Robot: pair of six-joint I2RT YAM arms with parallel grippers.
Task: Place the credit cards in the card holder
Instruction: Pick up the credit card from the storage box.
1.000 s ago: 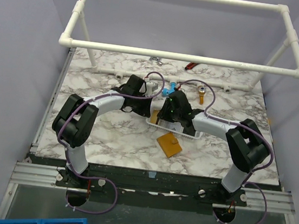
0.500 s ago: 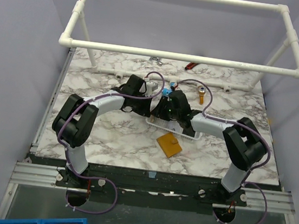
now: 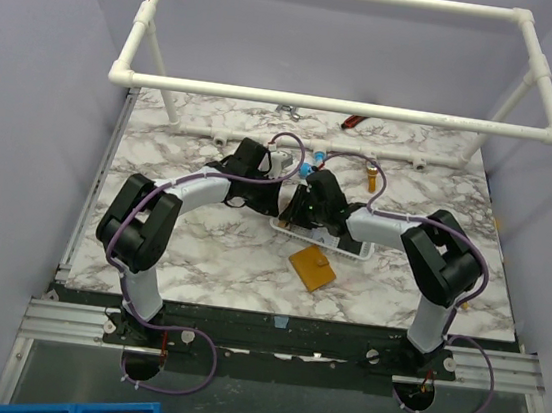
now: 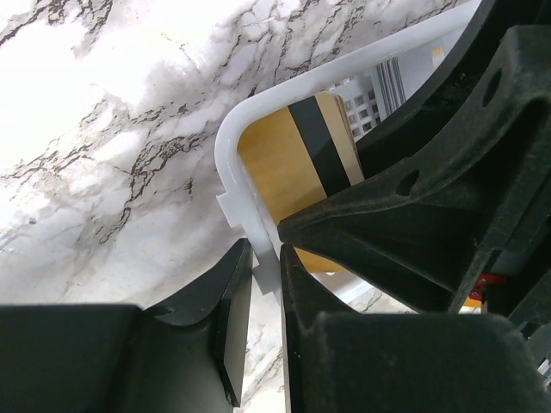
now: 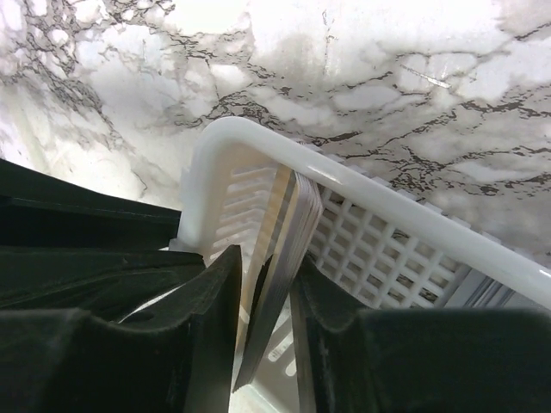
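**Both arms at the white basket, card holder lying apart**

In the left wrist view the left fingers (image 4: 215,292) stand narrow, with the rim of the white basket (image 4: 231,146) caught between them at the lower middle of the frame. A gold card (image 4: 284,155) with a black stripe lies inside the basket corner. In the right wrist view the right fingers (image 5: 207,310) straddle a stack of credit cards (image 5: 288,224) standing on edge in the basket. In the top view the orange card holder (image 3: 312,267) lies flat on the counter (image 3: 209,259), just below the basket.
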